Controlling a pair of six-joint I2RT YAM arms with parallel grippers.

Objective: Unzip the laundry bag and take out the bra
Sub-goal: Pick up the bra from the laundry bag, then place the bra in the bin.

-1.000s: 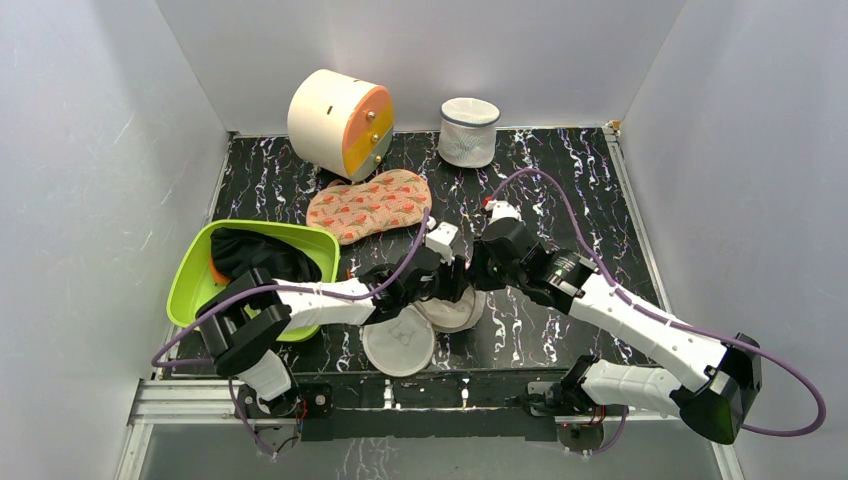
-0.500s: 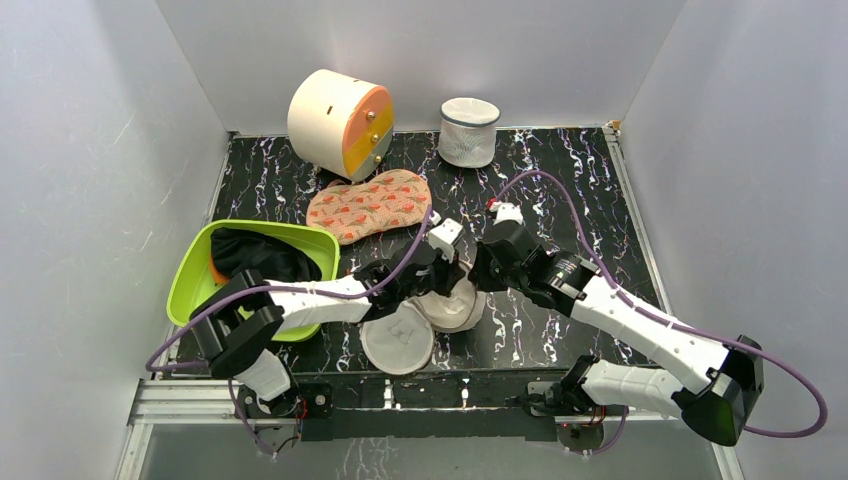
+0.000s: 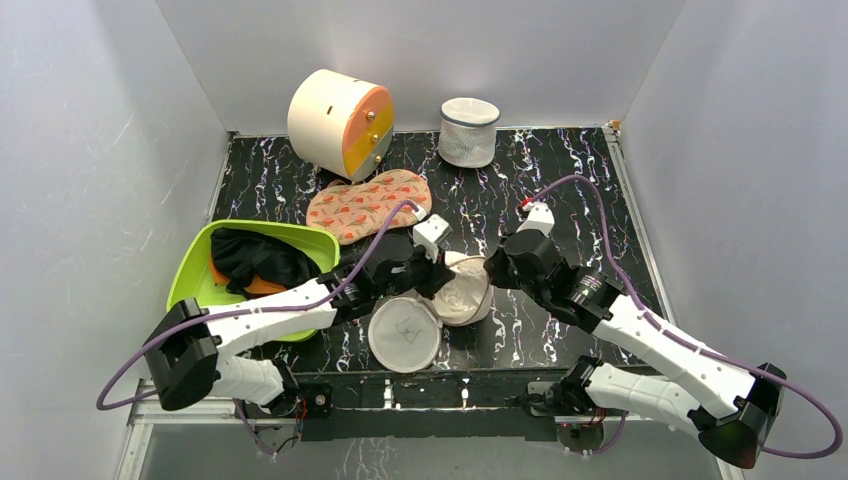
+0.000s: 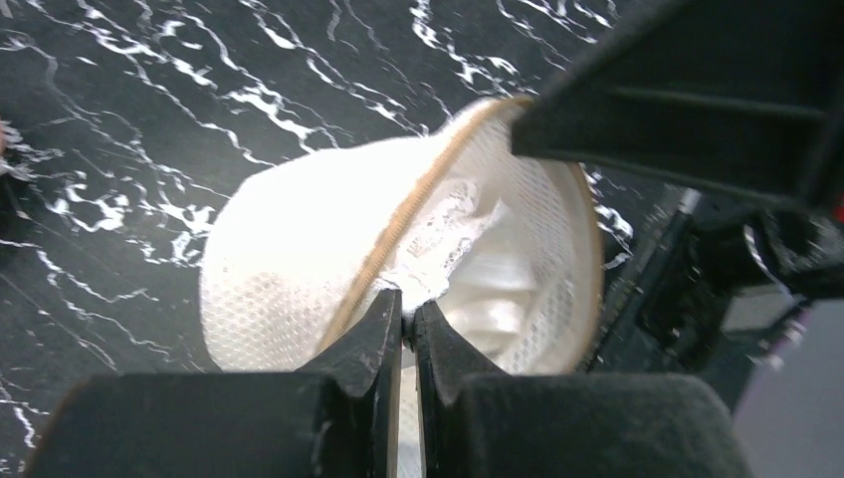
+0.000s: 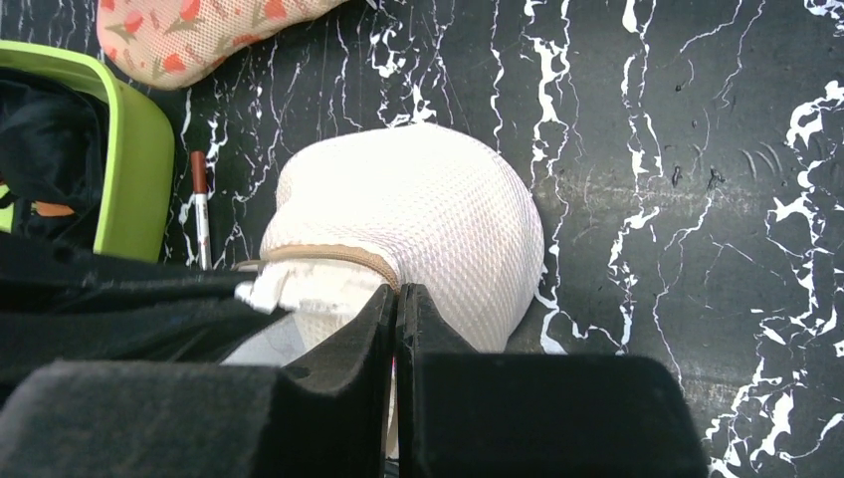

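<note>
Our left gripper (image 4: pixel 403 317) pinches the bra (image 4: pixel 488 289) just inside the laundry bag (image 4: pixel 279 269) mouth. Our right gripper (image 5: pixel 398 291) clamps the opposite rim.

there are two mesh bags: one round cream laundry bag (image 3: pixel 465 300) and one taller white cylinder bag (image 3: pixel 469 132). one white bra (image 4: pixel 493 284), one green tub (image 3: pixel 190 270), one black garment (image 3: pixel 255 258), one orange patterned cloth (image 3: pixel 366 204), one round cream drawer box (image 3: pixel 325 115) and one thin reddish pen (image 5: pixel 200 204) show. two arms: left arm (image 3: pixel 280 305), right arm (image 3: pixel 650 335).

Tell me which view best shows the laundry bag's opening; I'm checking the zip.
Left wrist: the laundry bag gapes along its tan zip trim, white fabric inside. Right wrist shows mostly mesh dome; top view, small and distant.
</note>
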